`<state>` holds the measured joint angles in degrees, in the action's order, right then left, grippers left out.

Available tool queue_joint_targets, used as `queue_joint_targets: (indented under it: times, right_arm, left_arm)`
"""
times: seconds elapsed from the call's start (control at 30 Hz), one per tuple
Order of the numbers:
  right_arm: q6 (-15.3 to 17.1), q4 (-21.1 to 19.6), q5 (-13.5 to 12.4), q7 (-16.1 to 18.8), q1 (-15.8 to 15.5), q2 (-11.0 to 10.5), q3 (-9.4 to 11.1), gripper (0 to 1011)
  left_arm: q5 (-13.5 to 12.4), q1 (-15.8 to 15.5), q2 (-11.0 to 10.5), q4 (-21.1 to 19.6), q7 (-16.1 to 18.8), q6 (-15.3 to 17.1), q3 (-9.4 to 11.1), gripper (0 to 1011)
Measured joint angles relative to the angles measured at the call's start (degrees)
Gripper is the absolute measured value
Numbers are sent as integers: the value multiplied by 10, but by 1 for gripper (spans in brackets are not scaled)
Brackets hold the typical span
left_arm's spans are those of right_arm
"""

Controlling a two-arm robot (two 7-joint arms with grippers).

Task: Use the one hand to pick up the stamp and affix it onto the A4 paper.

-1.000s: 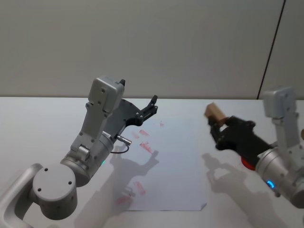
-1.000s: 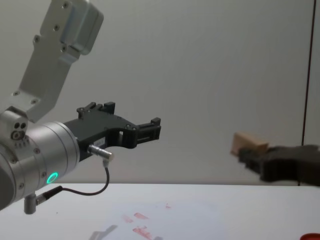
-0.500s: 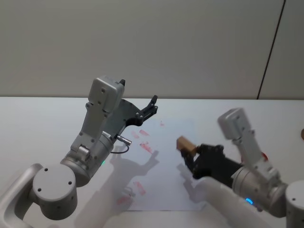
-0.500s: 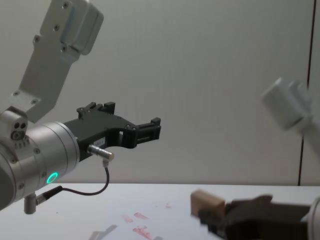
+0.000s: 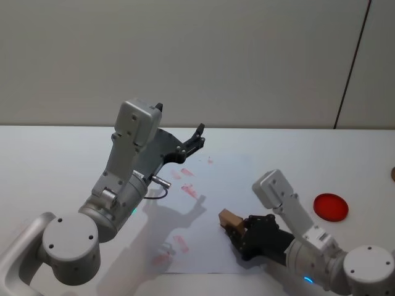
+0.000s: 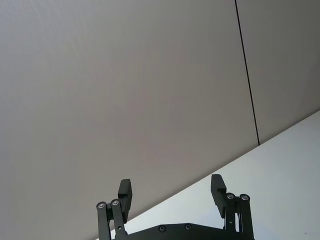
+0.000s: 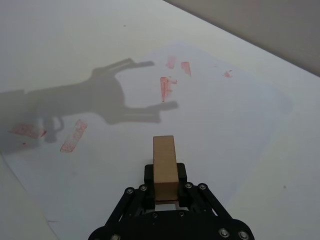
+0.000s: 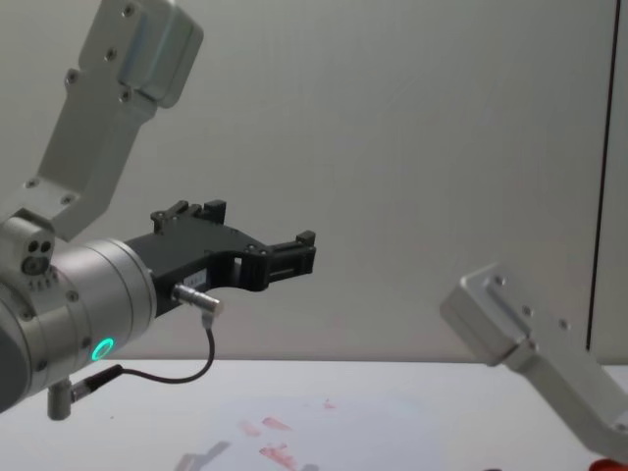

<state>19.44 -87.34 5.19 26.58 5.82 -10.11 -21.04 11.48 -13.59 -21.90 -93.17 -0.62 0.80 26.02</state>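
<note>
My right gripper [image 5: 239, 232], the hand, is shut on the stamp [image 5: 229, 218], a small tan wooden block. It holds the stamp low over the front right part of the A4 paper [image 5: 229, 179]. In the right wrist view the stamp [image 7: 165, 166] sticks out between the black fingers above the paper [image 7: 215, 115]; I cannot tell whether it touches the sheet. My left gripper [image 5: 200, 137] hangs raised over the paper's far left corner, open and with nothing in it [image 6: 171, 189], and it shows in the chest view too [image 8: 304, 251].
Several red ink prints [image 5: 188, 189] mark the left half of the paper. A round red ink pad [image 5: 331, 206] lies on the white table [image 5: 49, 160] to the right of the sheet. The left arm's shadow [image 7: 110, 97] falls across the paper.
The right gripper has carried the stamp down and leftward, from high beside the paper's right edge to low over its front part. The left arm has not moved.
</note>
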Motion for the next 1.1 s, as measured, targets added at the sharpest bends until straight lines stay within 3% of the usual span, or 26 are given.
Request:
queue_joint_targets:
  times: [0.83, 1.1]
  right_arm:
    - [-4, 33, -21, -29, -3, 8, -9, 221]
    - [-18, 33, -27, -36, -4, 8, -9, 221]
  left_arm:
    - [0, 0, 0, 0, 0, 0, 0, 1003]
    - [0, 0, 0, 0, 0, 0, 0, 1003]
